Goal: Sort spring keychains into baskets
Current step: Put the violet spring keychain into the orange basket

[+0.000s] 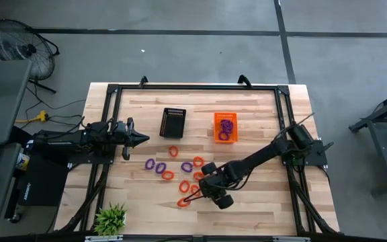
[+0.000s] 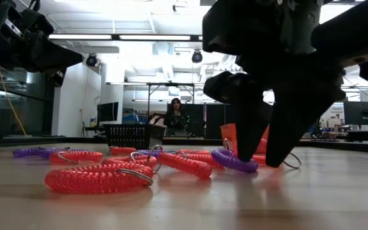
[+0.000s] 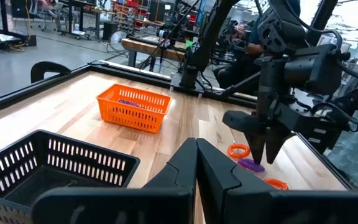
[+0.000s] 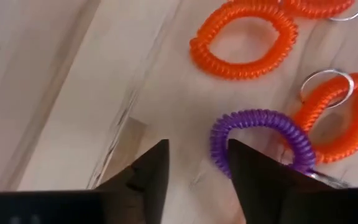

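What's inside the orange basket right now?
The orange basket holds several purple keychains. How many there are, and whether anything lies beneath them, cannot be seen, because they are piled up.

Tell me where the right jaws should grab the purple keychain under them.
Grip the purple keychain across the coil wall at its near curved end, coming straight down. It lies flat on the table, so one jaw goes inside the loop, one outside. The right gripper hangs open beside that end. Avoid the far side: an orange keychain touches it.

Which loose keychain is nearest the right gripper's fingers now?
The purple keychain beside the open right gripper; one finger tip sits against its coil, while the orange ones lie farther off.
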